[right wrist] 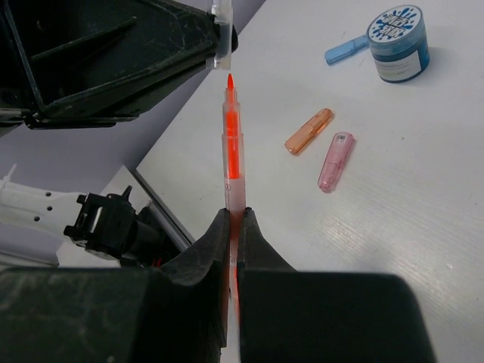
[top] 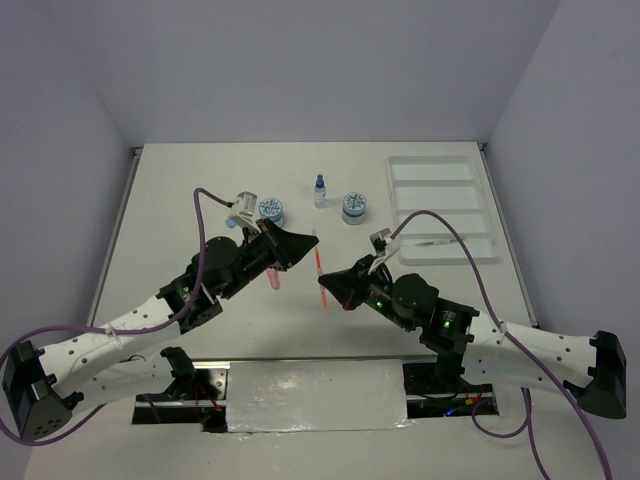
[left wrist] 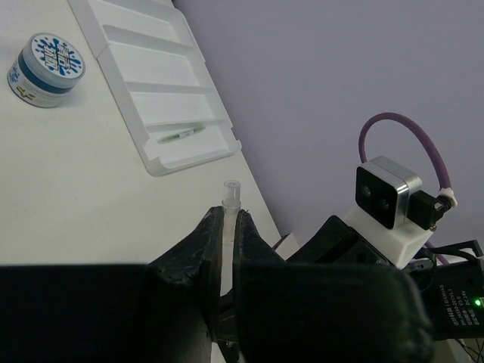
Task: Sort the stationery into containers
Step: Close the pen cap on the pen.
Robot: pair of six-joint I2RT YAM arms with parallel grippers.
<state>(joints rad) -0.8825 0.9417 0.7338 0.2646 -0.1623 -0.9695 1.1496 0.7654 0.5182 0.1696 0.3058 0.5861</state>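
My right gripper (right wrist: 235,215) is shut on an uncapped orange-red pen (right wrist: 231,144), tip pointing away, held above the table; in the top view the gripper (top: 326,290) holds the pen (top: 320,262) mid-table. My left gripper (left wrist: 229,219) is shut on a clear pen cap (left wrist: 229,198), just beyond the pen tip (top: 308,243). The white divided tray (top: 440,160) lies at the far right with a greenish pen (top: 435,243) in its nearest compartment. Two blue-grey jars (top: 270,210) (top: 353,206) and a blue-capped bottle (top: 320,190) stand on the table.
Orange (right wrist: 308,131), pink (right wrist: 336,160) and blue (right wrist: 344,51) stubby pieces lie on the table beneath the left arm, near a jar (right wrist: 398,41). The tray (left wrist: 151,76) and the other jar (left wrist: 47,68) show in the left wrist view. Walls enclose the table.
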